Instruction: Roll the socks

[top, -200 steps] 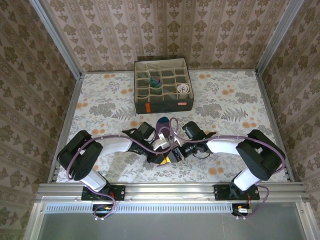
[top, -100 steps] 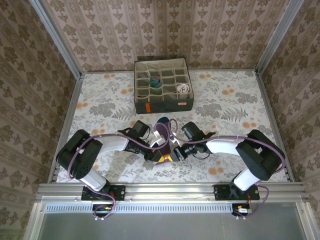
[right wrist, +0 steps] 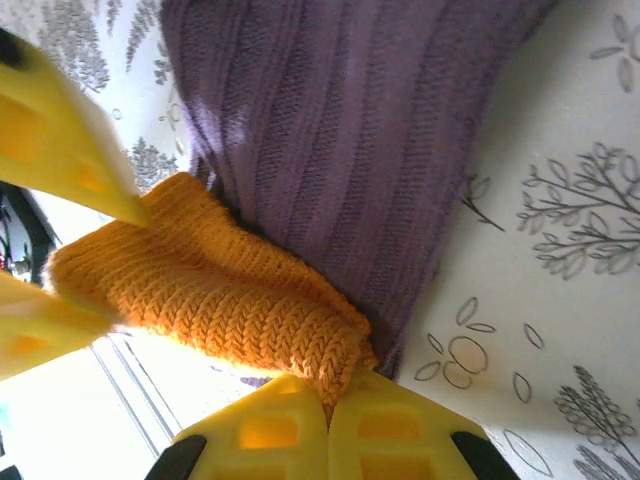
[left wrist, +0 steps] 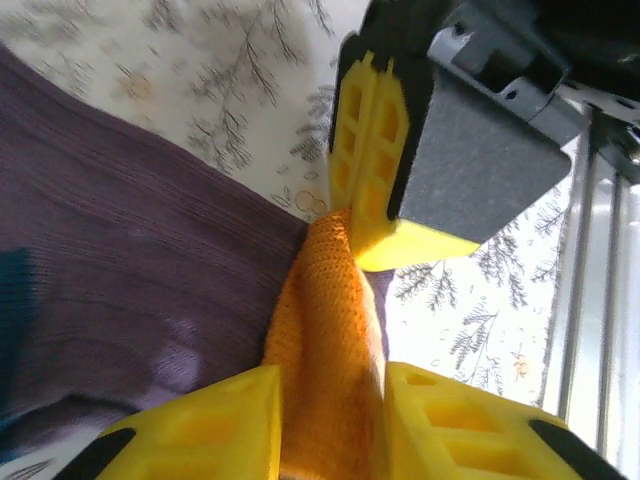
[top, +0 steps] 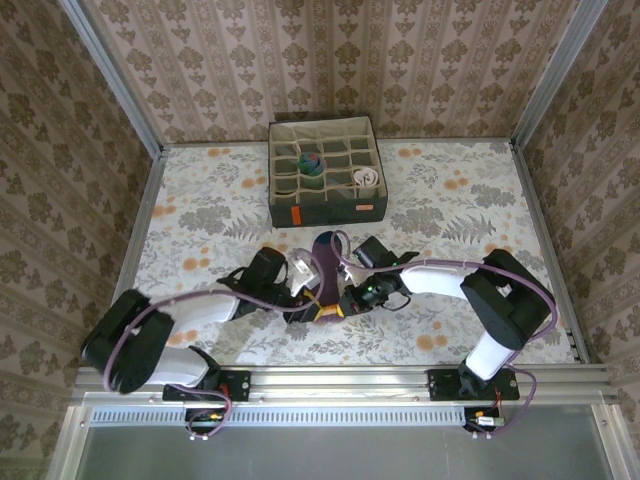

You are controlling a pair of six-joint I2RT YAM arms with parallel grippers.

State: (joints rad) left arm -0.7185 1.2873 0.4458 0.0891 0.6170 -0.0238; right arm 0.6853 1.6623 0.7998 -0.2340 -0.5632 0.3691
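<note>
A purple ribbed fabric sock point(top: 324, 262) lies flat on the flower-printed tablecloth point(top: 200, 210) near the front middle of the table, between the two arms; its far end points toward the back wall, and its orange knitted cuff point(right wrist: 220, 300) points toward the arm bases; the left wrist view shows a dark blue patch point(left wrist: 12, 290) on the sock far from the cuff; the right gripper point(right wrist: 328, 400) comes in from the right, its two yellow fingers pressed together with a corner of the orange cuff pinched between their tips, so it is clenched on the sock; the left gripper point(left wrist: 330, 390) comes in from the opposite side, its yellow fingers standing apart with the bunched cuff filling the gap and touching both; whether they squeeze the knit or merely flank it I cannot tell; the two grippers sit just beside each other at the cuff, the fabric raised into a ridge between them; the purple body spreads away from them across the cloth; well behind, against the back wall, stands a grey fabric box point(top: 325, 210) divided into many small square compartments; one compartment holds a rolled striped sock in blue, green and orange point(top: 311, 162), and another, nearer the box's right front corner, holds a rolled white sock with black stripes point(top: 366, 181).
</note>
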